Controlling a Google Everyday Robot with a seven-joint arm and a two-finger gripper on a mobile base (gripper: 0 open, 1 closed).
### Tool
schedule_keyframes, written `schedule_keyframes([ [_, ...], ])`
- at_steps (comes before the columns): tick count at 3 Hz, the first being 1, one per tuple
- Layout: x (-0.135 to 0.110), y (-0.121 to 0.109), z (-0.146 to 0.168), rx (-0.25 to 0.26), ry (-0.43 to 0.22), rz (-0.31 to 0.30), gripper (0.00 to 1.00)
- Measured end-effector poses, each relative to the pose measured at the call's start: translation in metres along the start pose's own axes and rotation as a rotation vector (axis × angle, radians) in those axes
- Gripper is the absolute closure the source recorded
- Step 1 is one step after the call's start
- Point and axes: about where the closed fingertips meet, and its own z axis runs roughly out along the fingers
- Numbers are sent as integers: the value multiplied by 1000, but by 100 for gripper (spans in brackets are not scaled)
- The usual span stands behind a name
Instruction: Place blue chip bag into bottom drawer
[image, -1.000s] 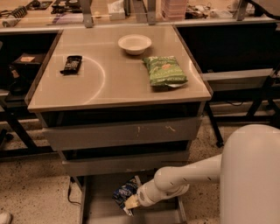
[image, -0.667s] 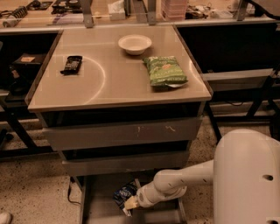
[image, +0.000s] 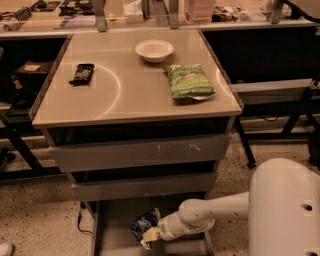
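Down in the bottom drawer (image: 113, 226), the end effector (image: 149, 236) sits right by the blue chip bag (image: 142, 223); I cannot tell if it grips.

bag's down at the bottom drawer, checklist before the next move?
1. The bottom drawer is pulled open: ok.
2. The blue chip bag is over the drawer floor, inside its walls: ok.
3. The hand is low in the drawer, against the bag: ok.
4. Bag resting on the floor or lifted: cannot tell.
5. The green chip bag and bowl are up on the tabletop, away from the arm: ok.
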Motion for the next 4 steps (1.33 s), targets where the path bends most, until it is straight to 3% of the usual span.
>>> schedule_keyframes([
  [2, 11, -49, 62, -77, -20, 79, 100],
  [4, 16, -72, 96, -103, 19, 124, 100],
])
